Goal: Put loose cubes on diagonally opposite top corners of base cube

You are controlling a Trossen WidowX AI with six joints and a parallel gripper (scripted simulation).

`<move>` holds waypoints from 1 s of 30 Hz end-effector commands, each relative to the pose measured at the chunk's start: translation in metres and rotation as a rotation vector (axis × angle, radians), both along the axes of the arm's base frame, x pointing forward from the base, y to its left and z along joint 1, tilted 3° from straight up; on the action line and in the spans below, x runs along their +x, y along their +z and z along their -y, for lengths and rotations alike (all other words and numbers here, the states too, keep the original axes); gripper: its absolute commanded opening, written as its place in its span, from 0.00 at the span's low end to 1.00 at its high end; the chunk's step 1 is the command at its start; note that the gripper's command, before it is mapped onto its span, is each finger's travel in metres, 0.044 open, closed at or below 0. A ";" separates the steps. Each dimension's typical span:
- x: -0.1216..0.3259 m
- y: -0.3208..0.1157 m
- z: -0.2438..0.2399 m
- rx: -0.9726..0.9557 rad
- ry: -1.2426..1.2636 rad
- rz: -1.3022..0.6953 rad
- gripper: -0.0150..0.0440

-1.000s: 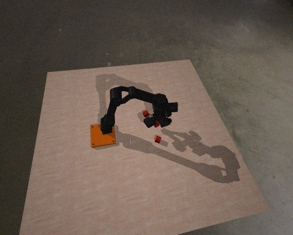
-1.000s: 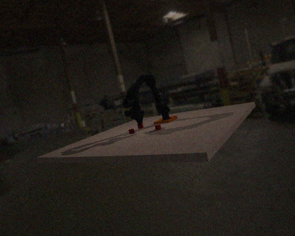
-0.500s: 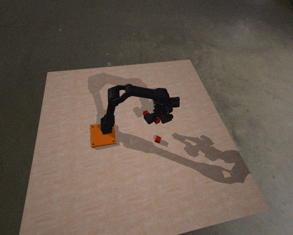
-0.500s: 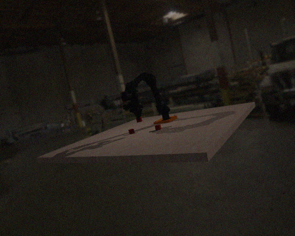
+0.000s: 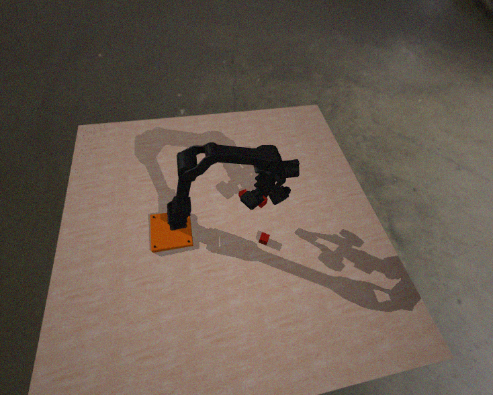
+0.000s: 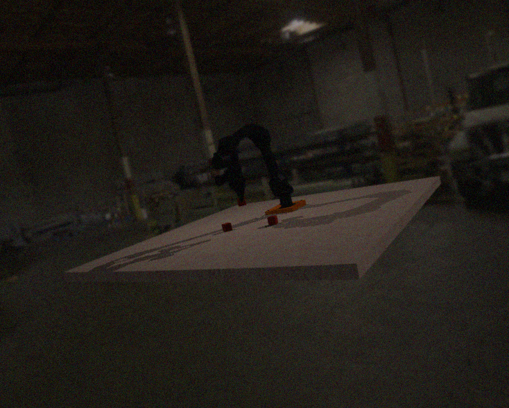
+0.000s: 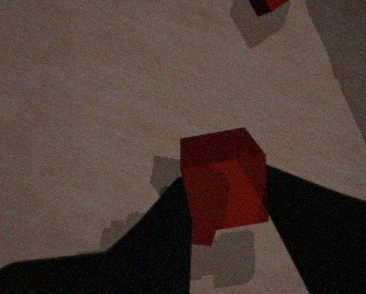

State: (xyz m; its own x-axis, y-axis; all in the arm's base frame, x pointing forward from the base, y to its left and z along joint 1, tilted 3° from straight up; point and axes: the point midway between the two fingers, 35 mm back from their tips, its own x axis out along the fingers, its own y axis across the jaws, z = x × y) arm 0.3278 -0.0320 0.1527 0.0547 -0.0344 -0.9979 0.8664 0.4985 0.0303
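1. The pincer [image 5: 262, 199] [image 6: 241, 199] [image 7: 221, 179] is pinching a red block [image 5: 262, 201] [image 6: 241, 203] [image 7: 225, 192] between its two fingers, above the table [image 5: 164, 312] [image 6: 297, 250] [image 7: 90, 90].
2. From above, a second red block [image 5: 242, 193] [image 6: 272, 220] [image 7: 203, 238] sits on the table at ten o'clock from the held one, partly hidden.
3. A third red block [image 5: 264, 238] [image 6: 227, 227] [image 7: 272, 4] rests at six o'clock; which is the fixed base, I cannot tell.
4. The orange plate [image 5: 160, 238] [image 6: 299, 205] lies toward eight o'clock.
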 end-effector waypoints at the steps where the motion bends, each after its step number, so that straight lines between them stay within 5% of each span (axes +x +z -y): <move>1: 0.000 -0.003 -0.010 -0.012 0.157 -0.003 0.43; 30: -0.010 -0.032 -0.084 -0.075 1.388 -0.045 0.43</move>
State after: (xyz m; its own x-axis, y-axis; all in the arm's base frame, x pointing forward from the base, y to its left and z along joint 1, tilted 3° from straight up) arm 0.3189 0.0454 0.1231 0.0524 -0.0281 -0.9982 -0.2155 0.9757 -0.0388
